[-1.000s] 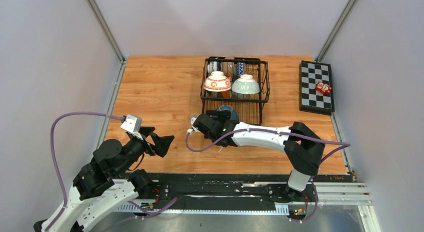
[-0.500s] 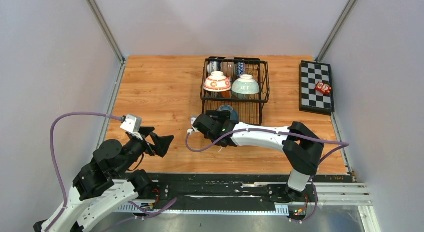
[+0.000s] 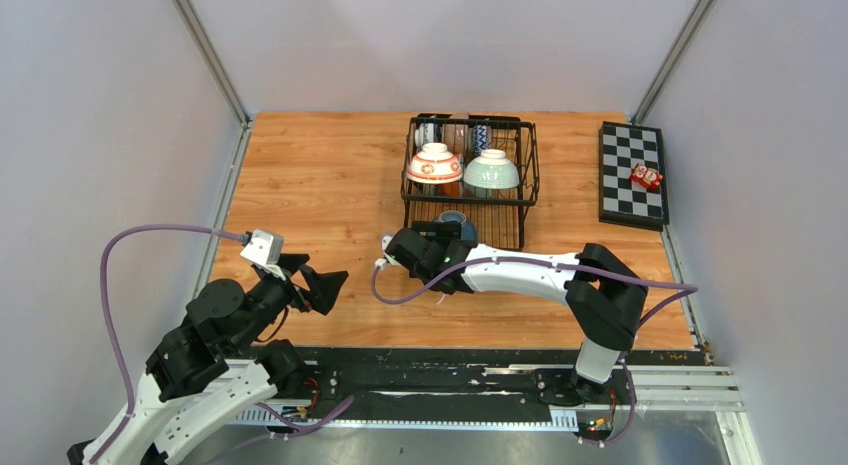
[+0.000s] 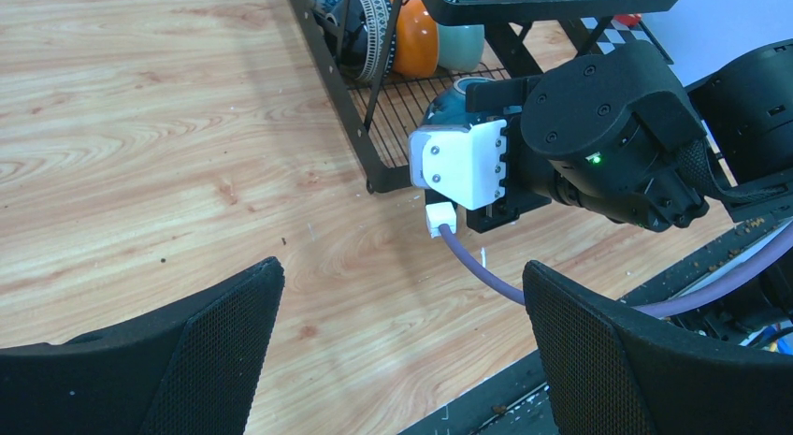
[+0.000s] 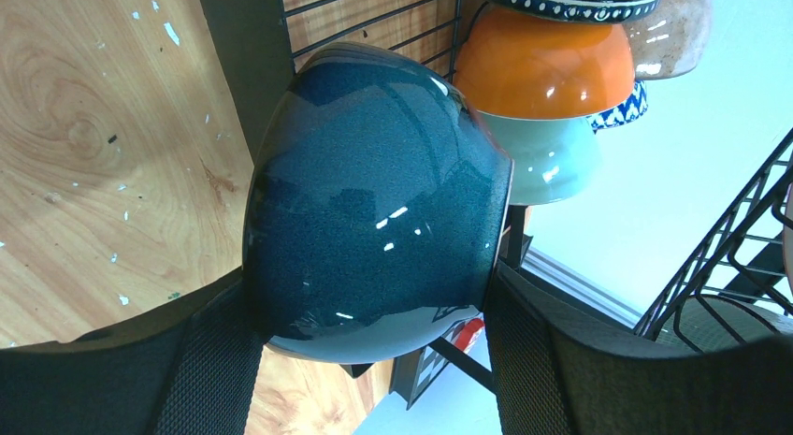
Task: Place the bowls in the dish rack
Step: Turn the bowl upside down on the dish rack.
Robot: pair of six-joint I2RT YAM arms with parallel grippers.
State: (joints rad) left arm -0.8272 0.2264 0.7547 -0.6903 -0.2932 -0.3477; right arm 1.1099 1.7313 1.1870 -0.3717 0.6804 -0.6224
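Bowl [image 5: 374, 192] on edge, rim toward rack [image 3: 470, 199], clamped by right fingers [image 5: 580, 360]; left fingers [image 4: 215, 351] apart.

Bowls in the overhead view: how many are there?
At least 7: a red-patterned bowl and a pale green bowl upturned in the rack, two patterned bowls and a brown one behind them, an orange bowl below, a dark blue bowl in the right gripper. Others may hide underneath.
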